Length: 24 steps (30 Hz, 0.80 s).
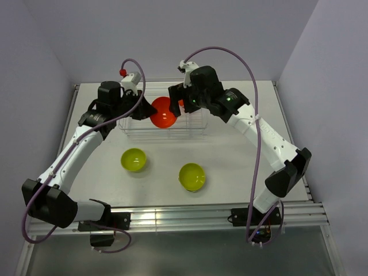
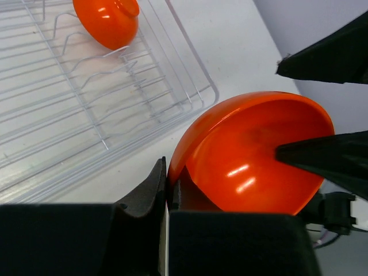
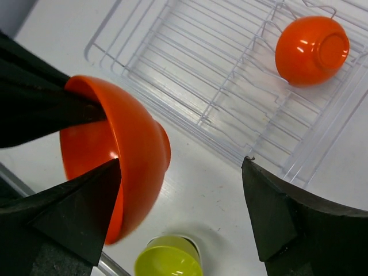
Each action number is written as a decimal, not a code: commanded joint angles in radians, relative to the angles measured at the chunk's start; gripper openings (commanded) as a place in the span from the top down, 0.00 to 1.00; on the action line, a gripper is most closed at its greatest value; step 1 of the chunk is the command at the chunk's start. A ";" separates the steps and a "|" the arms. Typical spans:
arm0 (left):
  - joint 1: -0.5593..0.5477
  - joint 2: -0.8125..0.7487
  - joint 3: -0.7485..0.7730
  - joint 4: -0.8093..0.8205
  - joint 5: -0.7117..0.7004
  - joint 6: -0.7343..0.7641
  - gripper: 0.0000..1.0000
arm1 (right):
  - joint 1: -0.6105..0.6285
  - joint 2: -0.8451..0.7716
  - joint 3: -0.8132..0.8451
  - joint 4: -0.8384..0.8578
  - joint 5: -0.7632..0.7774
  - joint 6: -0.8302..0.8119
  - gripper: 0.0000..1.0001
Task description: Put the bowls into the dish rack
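Note:
An orange bowl [image 1: 163,113] hangs tilted in the air over the front of the dish rack [image 1: 192,130]. My left gripper [image 2: 167,192] is shut on its rim, one finger inside and one outside. My right gripper [image 3: 183,163] stands open beside the same bowl [image 3: 135,152]; one finger reaches into the bowl's hollow [image 2: 253,155] and the other is well clear of it. A second orange bowl [image 3: 310,49] lies on its side among the rack's prongs [image 2: 109,22]. Two lime-green bowls [image 1: 133,159] [image 1: 192,176] sit upright on the table in front of the rack.
The wire rack [image 2: 69,98] lies at the back middle of the white table [image 1: 230,167]. Purple cables loop over both arms. One green bowl [image 3: 169,261] sits well in front of and far below my right gripper. Grey walls close in on three sides.

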 commanded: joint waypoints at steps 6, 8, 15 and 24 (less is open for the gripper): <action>0.097 -0.095 -0.126 0.333 0.285 -0.193 1.00 | -0.034 -0.132 0.006 0.063 -0.312 0.064 0.09; 0.103 -0.114 -0.155 0.416 0.325 -0.236 1.00 | -0.033 -0.138 -0.004 0.075 -0.378 0.096 0.09; 0.123 -0.146 -0.267 0.658 0.396 -0.429 1.00 | -0.040 -0.122 0.027 0.086 -0.458 0.162 0.09; 0.162 -0.152 -0.381 0.967 0.446 -0.653 1.00 | -0.057 -0.155 0.006 0.123 -0.544 0.248 0.08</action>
